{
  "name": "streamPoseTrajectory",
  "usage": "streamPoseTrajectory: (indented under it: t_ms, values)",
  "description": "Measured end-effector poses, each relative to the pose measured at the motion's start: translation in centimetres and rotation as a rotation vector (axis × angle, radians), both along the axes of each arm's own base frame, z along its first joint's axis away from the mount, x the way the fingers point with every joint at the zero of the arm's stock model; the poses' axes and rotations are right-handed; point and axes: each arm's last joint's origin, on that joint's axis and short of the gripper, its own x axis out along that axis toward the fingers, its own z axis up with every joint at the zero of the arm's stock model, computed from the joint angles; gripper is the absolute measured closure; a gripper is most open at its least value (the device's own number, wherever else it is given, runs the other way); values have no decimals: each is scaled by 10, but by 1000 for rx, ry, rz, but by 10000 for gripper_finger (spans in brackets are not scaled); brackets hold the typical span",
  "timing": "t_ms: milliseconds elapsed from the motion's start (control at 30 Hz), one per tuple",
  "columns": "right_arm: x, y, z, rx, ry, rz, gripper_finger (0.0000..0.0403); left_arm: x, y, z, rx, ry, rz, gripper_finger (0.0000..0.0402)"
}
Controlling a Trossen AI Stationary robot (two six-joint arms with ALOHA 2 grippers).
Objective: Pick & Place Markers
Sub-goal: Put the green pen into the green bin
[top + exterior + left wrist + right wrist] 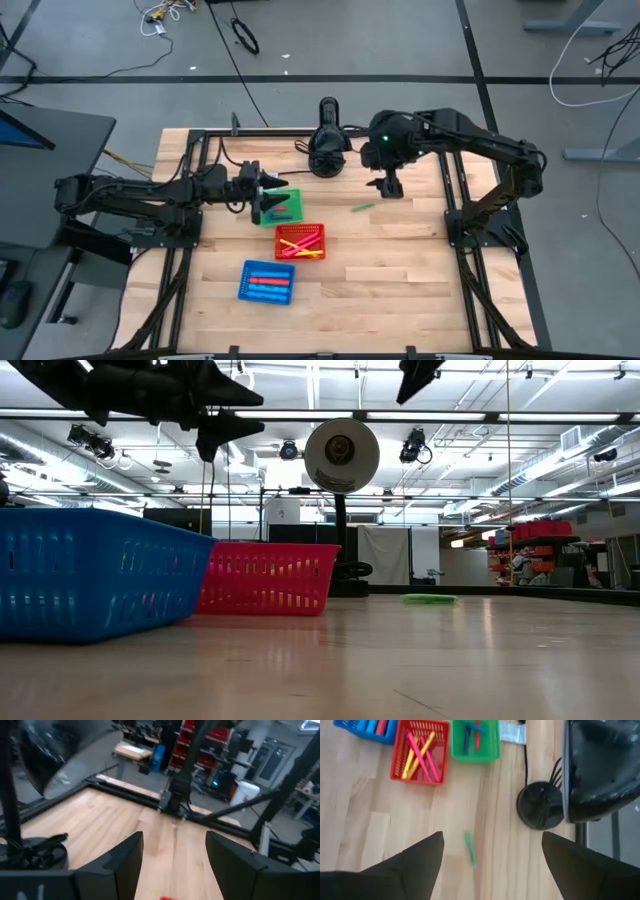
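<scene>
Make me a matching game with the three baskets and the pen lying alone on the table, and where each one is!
Things:
1. green basket
2. red basket
3. blue basket
4. green pen

Places:
A. alone on the bare wood, below the right pincer
B. in the middle of the three baskets
C. under the left pincer
D. nearest the table's front edge in the high view

Pairs: 1-C, 2-B, 3-D, 4-A
</scene>
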Motion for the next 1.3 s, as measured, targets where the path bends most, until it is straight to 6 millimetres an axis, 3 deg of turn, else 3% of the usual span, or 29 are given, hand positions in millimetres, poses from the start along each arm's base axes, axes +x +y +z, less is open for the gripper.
streamPoseTrajectory:
  t_ms: [167,333,800,1033,1300]
  values:
    - [-2,-18,-14,57,42,5,65,1,-5,3,3,-14,-11,179]
    - [1,-30,-37,81,79,16,70,5,-8,20,29,-60,-12,179]
    - [6,-37,-138,90,170,41,76,11,-12,59,111,-45,-3,179]
    - [-2,-40,-170,92,136,16,76,11,-12,59,91,-29,-3,179]
    - [-4,-44,-186,117,93,-71,76,11,-12,55,54,10,-3,179]
